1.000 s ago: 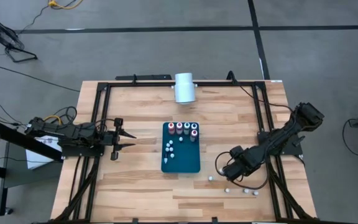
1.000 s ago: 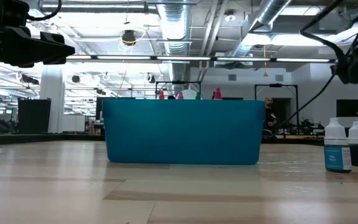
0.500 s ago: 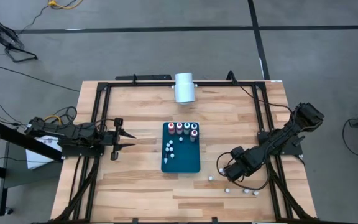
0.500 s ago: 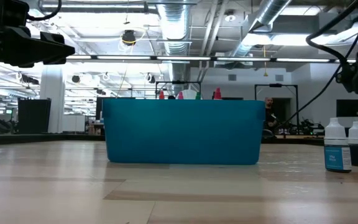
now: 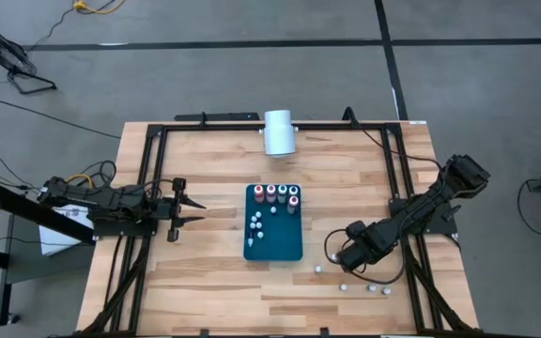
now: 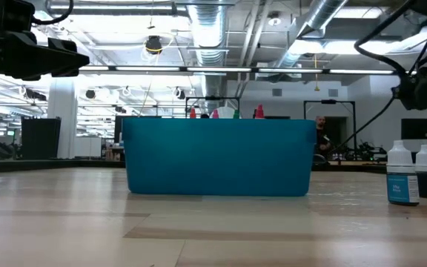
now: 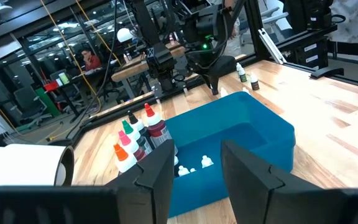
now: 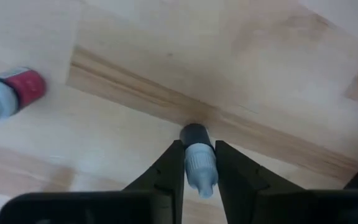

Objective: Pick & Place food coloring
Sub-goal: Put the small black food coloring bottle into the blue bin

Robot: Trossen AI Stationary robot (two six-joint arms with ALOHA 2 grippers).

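A teal bin point(image 5: 272, 235) stands mid-table with several food coloring bottles point(image 5: 281, 197) upright along its far end and small pale ones lower inside. More bottles point(image 5: 372, 287) lie loose on the wood to its near right. My right gripper point(image 5: 336, 259) points down there, shut on one small bottle point(image 8: 195, 134) with a dark body and a pale cap. A red-bodied bottle point(image 8: 8, 92) lies close by. My left gripper point(image 5: 184, 211) waits level, left of the bin, its fingers point(image 7: 157, 177) apart and holding nothing. My right gripper pinches the bottle's pale cap point(image 8: 201, 168) between its two fingers, one on each side. The fingers come from above, pointing down. The bottle stands upright under them; whether its base is still on the wood I cannot tell.
A large white cylinder point(image 5: 278, 132) lies at the table's far edge. Black frame rails point(image 5: 148, 188) run along the left, right and far sides. Two bottles point(image 6: 402, 175) stand upright at the right in the low view. Bare wood lies left of the bin.
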